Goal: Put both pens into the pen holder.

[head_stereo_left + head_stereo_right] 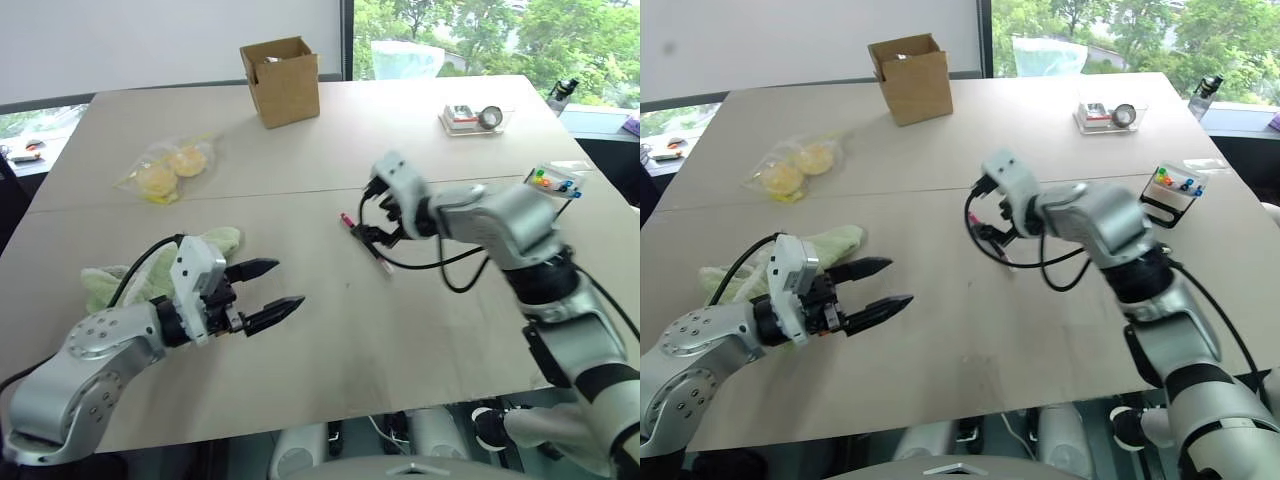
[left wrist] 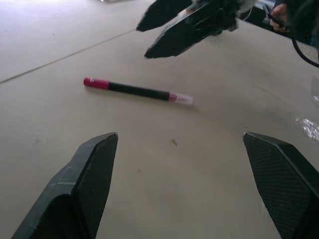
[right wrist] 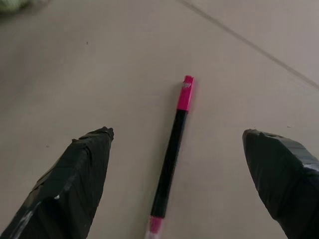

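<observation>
The pink-ended pen (image 3: 172,159) lies flat at frame centre on the worktop (image 1: 300,330), right pincer (image 3: 177,137) wide open straddling it. The holder (image 1: 553,184) sits at right, near the worktop edge. Left pincer (image 1: 265,292) gapes empty, lower left. A thin pen could roll or skid when pinched; open room surrounds it.

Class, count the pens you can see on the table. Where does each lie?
1. The pink-ended pen lies flat on the table, below the open right tool. A second pen may be hidden.
</observation>
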Motion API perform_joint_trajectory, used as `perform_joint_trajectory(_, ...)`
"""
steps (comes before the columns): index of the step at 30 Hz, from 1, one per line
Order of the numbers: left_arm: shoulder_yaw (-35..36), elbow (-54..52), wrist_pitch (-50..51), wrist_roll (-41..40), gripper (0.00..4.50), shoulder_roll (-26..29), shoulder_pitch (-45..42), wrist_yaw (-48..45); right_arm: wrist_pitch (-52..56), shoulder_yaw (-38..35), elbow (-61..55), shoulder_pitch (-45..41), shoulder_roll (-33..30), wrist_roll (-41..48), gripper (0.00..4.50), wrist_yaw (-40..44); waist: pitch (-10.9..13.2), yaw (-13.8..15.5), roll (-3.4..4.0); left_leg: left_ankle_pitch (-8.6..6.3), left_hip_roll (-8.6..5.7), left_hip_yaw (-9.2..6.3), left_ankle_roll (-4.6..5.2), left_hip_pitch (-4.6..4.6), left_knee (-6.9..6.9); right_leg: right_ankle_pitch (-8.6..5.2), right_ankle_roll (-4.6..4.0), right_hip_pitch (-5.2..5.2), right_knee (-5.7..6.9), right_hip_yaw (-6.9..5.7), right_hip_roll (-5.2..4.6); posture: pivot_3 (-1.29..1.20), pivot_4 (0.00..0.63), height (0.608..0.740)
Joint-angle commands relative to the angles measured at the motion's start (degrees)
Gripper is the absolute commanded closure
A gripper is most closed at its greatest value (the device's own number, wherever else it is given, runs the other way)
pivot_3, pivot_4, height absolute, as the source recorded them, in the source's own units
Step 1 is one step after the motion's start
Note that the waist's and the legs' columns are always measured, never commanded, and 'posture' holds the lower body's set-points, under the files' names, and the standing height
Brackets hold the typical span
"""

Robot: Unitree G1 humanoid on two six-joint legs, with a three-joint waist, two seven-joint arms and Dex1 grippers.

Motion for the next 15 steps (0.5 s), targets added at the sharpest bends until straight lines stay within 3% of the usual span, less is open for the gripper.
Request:
perform_joint_trajectory(1,4.0,-2.8,-1.4,0.3,0.27,1.8,2.3,-1.9,-2.1,2.3,9.7,-4.5,3.9,-5.0,0.06,0.3,0.0,0.0,0.02,0.01,0.00,0.00,0.00,-0.10,0.00,0.01,0.00,-0.05,0.00,-0.01,0.00,0.00,0.150,0.740)
perform_joint_trajectory(7,8.1,-4.5,-1.2,0.2,0.27,1.3,5.6,-1.3,-5.1,3.5,25.2,-10.2,12.4,-12.6,0.06,-2.0,0.0,-0.7,-0.03,0.01,0.00,-0.02,-0.03,-0.19,0.02,0.02,0.03,-0.09,0.01,-0.06,0.03,0.00,0.150,0.740)
perform_joint_trajectory(11,9.2,-5.0,-1.0,-0.1,0.27,0.5,6.3,-0.5,-8.1,2.4,32.6,-11.6,16.9,-15.7,1.12,-2.3,0.0,-1.1,0.01,0.01,0.01,-0.02,-0.06,-0.01,-0.05,0.01,0.04,-0.06,0.04,-0.05,0.05,0.00,0.150,0.740)
perform_joint_trajectory(13,9.4,-5.0,-1.0,-0.2,0.27,0.4,6.2,-0.3,-8.5,2.4,34.3,-11.8,18.0,-16.6,2.36,-1.2,0.0,-1.3,0.01,0.04,0.01,-0.01,-0.11,0.12,-0.16,-0.04,0.12,0.00,0.05,-0.03,0.04,0.00,0.150,0.740)
perform_joint_trajectory(15,9.3,-4.7,-1.1,-0.3,0.27,0.5,5.6,-0.1,-8.1,3.0,34.0,-11.8,17.8,-16.9,2.75,0.1,-0.1,-1.6,-0.03,0.09,0.01,-0.02,-0.20,0.24,-0.23,-0.06,0.15,0.05,0.10,-0.03,0.04,0.00,0.150,0.740)
